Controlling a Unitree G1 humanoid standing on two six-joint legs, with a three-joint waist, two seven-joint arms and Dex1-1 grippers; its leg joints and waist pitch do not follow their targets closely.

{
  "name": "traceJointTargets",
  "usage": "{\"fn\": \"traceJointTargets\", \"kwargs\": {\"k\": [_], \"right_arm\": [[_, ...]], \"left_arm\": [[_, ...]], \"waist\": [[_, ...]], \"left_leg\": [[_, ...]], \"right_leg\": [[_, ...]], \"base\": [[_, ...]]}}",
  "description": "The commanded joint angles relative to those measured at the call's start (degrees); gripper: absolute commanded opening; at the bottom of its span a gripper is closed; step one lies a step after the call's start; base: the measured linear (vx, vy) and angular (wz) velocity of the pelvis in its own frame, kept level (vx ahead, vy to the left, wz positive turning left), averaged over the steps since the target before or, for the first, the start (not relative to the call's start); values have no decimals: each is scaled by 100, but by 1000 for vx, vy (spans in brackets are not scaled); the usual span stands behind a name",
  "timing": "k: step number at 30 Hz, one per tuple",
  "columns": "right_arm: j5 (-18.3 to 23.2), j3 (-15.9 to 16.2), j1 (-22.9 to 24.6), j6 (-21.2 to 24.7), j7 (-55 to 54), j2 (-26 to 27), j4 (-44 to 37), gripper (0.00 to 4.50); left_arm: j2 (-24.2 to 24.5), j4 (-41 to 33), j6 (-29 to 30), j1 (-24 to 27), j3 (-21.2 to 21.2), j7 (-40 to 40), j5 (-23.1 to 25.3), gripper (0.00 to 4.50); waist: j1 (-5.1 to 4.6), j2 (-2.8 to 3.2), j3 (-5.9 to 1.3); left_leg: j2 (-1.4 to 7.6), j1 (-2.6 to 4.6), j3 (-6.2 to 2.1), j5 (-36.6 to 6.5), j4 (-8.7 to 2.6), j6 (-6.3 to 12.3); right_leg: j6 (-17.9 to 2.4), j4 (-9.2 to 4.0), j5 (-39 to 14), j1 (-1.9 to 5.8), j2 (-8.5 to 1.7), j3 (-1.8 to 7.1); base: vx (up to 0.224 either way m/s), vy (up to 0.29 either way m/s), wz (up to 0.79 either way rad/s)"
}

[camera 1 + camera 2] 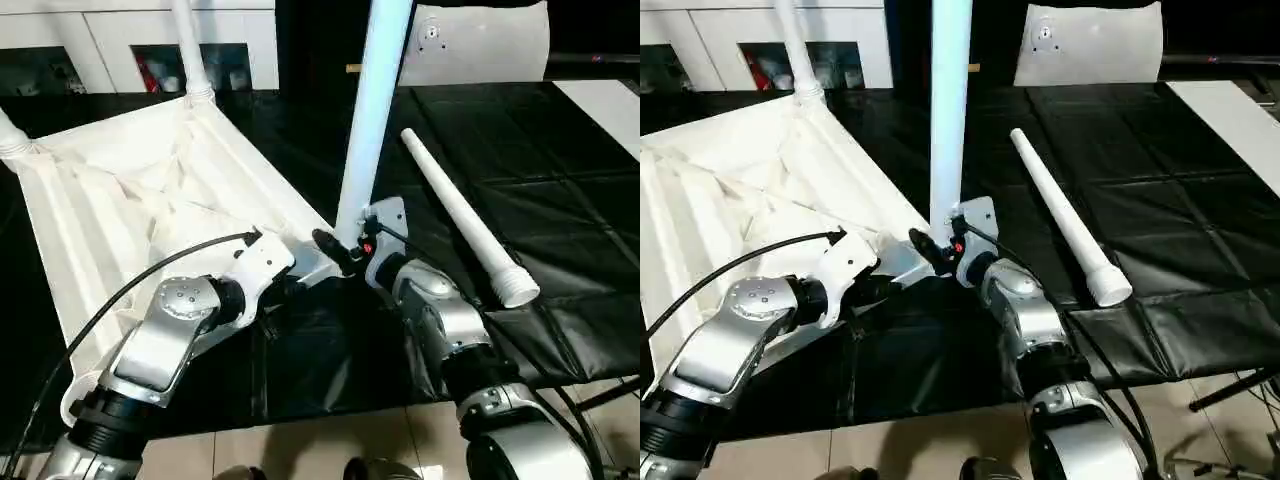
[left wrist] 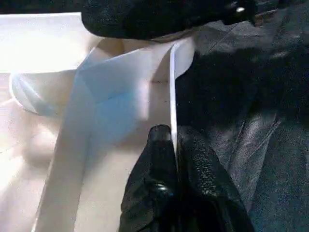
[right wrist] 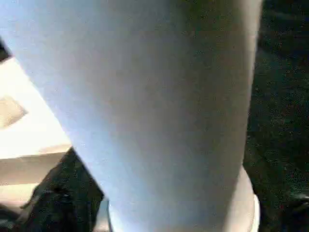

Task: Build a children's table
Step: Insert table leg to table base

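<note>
Tabletop (image 1: 130,190) lies upside down on black mat (image 1: 560,190), left of centre. Left gripper (image 2: 175,145) pinches its near-right rim, likely steadying it. Third leg (image 1: 372,110) stands upright in the near-right corner socket; right gripper (image 1: 345,255) at its base, jaws opening. Fourth leg (image 1: 455,212) lies loose to the right. No legible writing.

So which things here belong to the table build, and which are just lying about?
Belonging to the job:
- upturned table top
- upright leg at its near corner
- two legs already standing in the far corners
- loose leg lying on the black mat

Just lying about:
- white cabinet
- flat white board
</note>
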Motion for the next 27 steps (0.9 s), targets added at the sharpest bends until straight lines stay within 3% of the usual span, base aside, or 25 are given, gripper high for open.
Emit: {"fn": "traceJointTargets", "kwargs": {"k": [1,3,5,9,10,12,20,24,27], "right_arm": [[54,245,452,384,478,-115,-203,414],[95,282,614,428,654,-220,-432,424],[152,297,803,431,849,-370,-692,447],[350,219,1206,601,1192,-774,-1431,447],[350,196,1254,596,1238,-855,-1528,447],[410,154,1364,653,1427,-1047,-1791,447],[418,223,1477,672,2311,-1965,-2377,447],[281,274,1310,402,2621,-2247,-2318,447],[266,366,1226,443,2755,-2334,-2346,447]], "left_arm": [[-4,108,-252,-109,-30,-103,-161,0],[12,184,-307,-149,-12,-142,-175,0],[44,291,-391,-198,-1,-199,-178,0],[183,521,-649,-292,-47,-477,-207,0],[215,565,-709,-310,-71,-531,-203,0],[245,645,-773,-347,-103,-628,-231,0],[460,1110,-1452,-569,-381,-1340,-228,0],[619,1268,-1962,-634,-572,-1944,-292,0],[652,1326,-2029,-680,-606,-2176,-355,0]], "waist": [[55,92,-387],[96,58,-383],[133,65,-377],[185,64,-342],[194,102,-339],[187,71,-348],[234,76,-396],[314,75,-410],[354,81,-414]], "left_leg": [[580,14,-234,183,-287,845],[576,22,-218,198,-271,917],[577,8,-225,118,-271,897],[578,13,-235,-448,-297,570],[567,13,-238,-565,-298,481],[564,12,-240,-615,-297,406],[538,-4,-241,-217,-238,679],[552,13,-236,-141,-225,702],[569,27,-230,-117,-224,679]], "right_leg": [[-1618,-176,332,336,-680,458],[-1588,-180,407,325,-681,462],[-1536,-203,181,329,-680,454],[-1296,-309,-821,324,-686,464],[-1256,-330,-1027,317,-686,466],[-1196,-337,-1131,326,-676,466],[-1267,-277,-506,324,-657,441],[-1307,-240,-364,318,-663,434],[-1351,-216,-312,319,-669,433]], "base": [[0,0,0],[0,0,0],[0,0,0],[0,0,0],[0,0,0],[0,0,0],[0,0,0],[0,0,0],[0,0,0]]}}
